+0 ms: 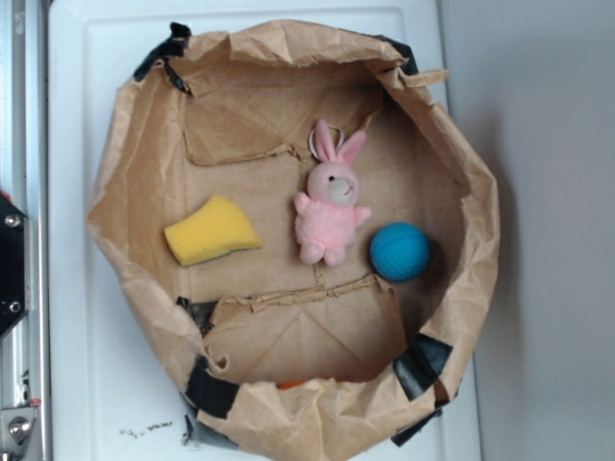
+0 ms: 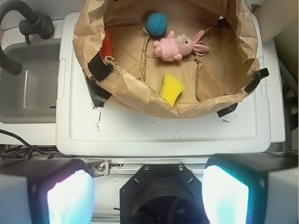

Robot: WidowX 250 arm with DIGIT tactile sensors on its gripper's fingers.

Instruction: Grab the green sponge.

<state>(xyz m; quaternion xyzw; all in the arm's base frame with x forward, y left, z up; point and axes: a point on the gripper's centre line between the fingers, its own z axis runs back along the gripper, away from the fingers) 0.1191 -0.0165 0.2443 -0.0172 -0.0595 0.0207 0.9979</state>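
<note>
Overhead and wrist views of a paper bag with its walls rolled down, standing on a white tray. The green sponge lies flat on the bag's floor, yellow foam uppermost, with only a thin dark-green edge showing along its lower side in the overhead view. It sits apart from the pink bunny, which lies at the middle, and well apart from the blue ball beyond the bunny. I judge the sponge light, soft and easily squeezed, unlikely to slip and not fragile; the sensible hold is across its narrower width, foam flank to foam flank, pressing only until the foam gives a little. My gripper is drawn back outside the bag, high and well apart from the sponge, with the tray's bare margin and the bag's near wall between us. My jaws stand wide open and hold nothing; the two fingers appear only as blurred, glowing pads at the bottom corners of the wrist view, so their exact spread is hard to read. From here the sponge lies ahead and slightly right of my centreline, just behind the crumpled near wall, which may crowd my descent.
</note>
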